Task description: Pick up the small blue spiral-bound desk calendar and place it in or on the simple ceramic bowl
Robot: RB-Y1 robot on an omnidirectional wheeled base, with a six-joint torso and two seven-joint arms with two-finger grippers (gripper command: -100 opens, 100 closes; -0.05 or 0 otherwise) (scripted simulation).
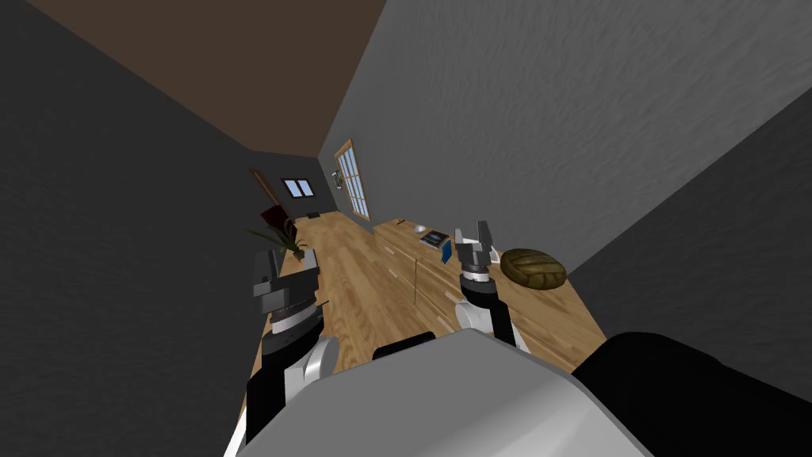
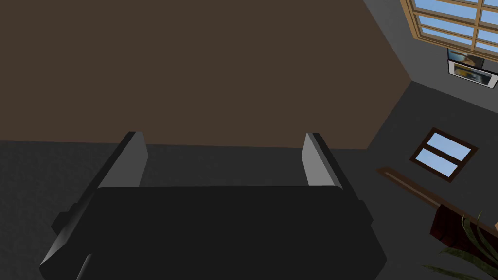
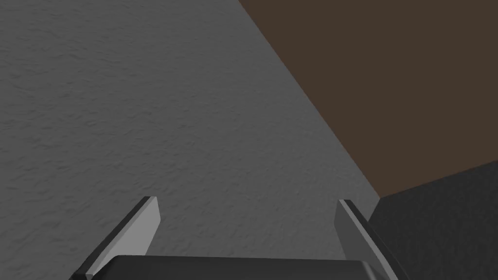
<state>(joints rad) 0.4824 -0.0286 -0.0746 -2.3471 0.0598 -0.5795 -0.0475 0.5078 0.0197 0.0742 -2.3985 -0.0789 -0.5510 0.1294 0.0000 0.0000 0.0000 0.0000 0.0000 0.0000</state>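
R jaws open near blue calendar; L jaws open.

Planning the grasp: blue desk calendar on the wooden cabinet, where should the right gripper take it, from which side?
Probably the top edge of the blue calendar, from above. It stands upright and thin on the wooden cabinet, so the jaws can straddle its faces. The right gripper, open, is nearest; the calendar's spiral is too small to tell.
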